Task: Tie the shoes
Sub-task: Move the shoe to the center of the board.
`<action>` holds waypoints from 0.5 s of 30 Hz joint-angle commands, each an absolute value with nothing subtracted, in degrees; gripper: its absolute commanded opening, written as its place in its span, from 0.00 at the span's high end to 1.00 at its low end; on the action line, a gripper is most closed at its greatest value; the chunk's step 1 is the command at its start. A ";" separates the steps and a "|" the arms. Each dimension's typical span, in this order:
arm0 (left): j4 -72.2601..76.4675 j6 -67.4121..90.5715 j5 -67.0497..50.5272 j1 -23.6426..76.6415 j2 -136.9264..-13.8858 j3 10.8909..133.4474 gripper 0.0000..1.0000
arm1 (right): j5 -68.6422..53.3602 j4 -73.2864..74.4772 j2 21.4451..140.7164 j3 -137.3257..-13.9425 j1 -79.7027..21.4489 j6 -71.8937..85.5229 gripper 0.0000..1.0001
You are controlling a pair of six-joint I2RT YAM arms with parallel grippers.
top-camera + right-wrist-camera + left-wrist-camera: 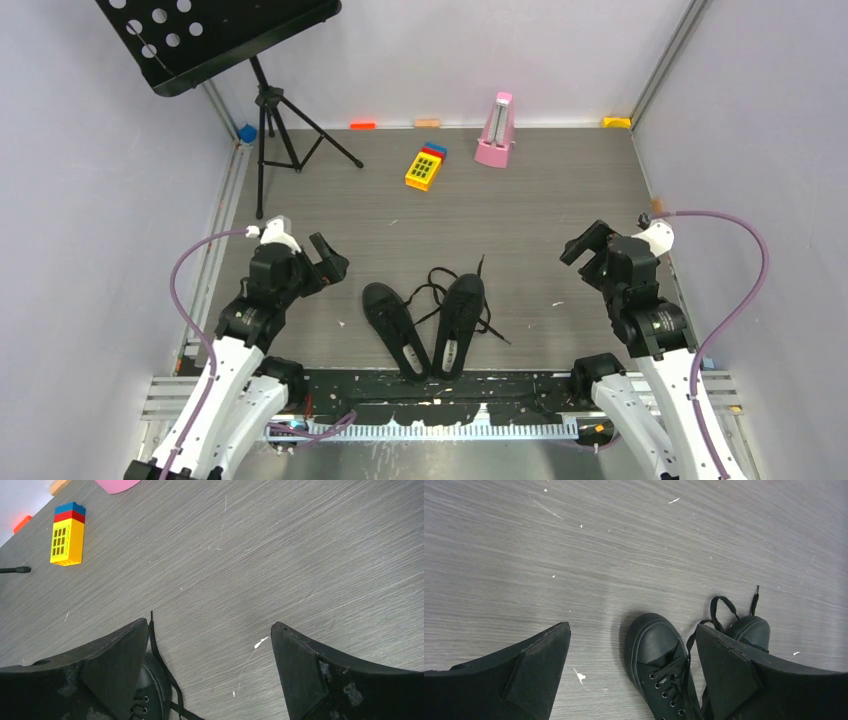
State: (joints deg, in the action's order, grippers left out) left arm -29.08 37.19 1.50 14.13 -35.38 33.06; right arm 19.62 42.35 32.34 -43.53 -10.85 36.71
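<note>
Left gripper [335,262] spread wide and empty at centre left of the overhead view, right gripper [577,247] likewise agape and empty at centre right, both angled inward toward the shoes [425,325]. Shoes side by side on the table [560,190] at lower centre, between the two arms, heels close together near the bases, toes fanned apart toward the far wall. Laces [440,290] untied, looped loosely between the toes, one end trailing up past the right-hand shoe, another out to its right. From the left wrist, one toe cap [655,642] at lower centre between the fingers, a second toe peeking past the right-hand finger. From the right wrist, only a sliver of shoe with eyelets at lower left, a lace end running up beside the finger. Flanking stance probably chosen to give each arm one side of the laces. Task judged not yet begun, no bow or knot in sight. Next move likely a descent onto the loose ends; thin black cord against black canvas likely hard to pinch cleanly. Music stand [215,35] at upper left, pink metronome [495,130] and yellow block [425,168] at upper centre, all well apart from the shoes.
</note>
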 commanded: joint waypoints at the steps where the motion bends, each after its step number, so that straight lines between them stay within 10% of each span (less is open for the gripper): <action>1: -30.63 39.19 2.34 14.06 -36.55 33.66 0.00 | 19.22 42.45 32.88 -45.85 -10.72 38.55 0.03; 15: -32.42 42.57 -3.73 21.63 -41.98 32.17 0.00 | -4.33 45.26 44.15 -44.58 -18.24 42.21 0.11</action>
